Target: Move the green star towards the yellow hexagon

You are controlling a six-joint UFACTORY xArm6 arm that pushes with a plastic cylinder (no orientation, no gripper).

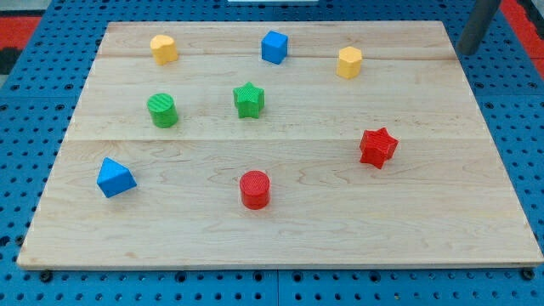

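The green star (249, 99) sits upper middle on the wooden board (280, 229). A yellow hexagon (348, 62) lies to its upper right, well apart from it. Another yellow block (164, 48), its shape hard to make out, sits at the view's top left. My tip (466, 51) is at the view's top right, at or just past the board's right edge. It is far from the green star and to the right of the yellow hexagon, touching no block.
A blue cube (274, 47) stands above the green star, between the two yellow blocks. A green cylinder (162, 110) is left of the star. A red star (377, 147), a red cylinder (254, 189) and a blue wedge-like block (115, 178) lie lower down.
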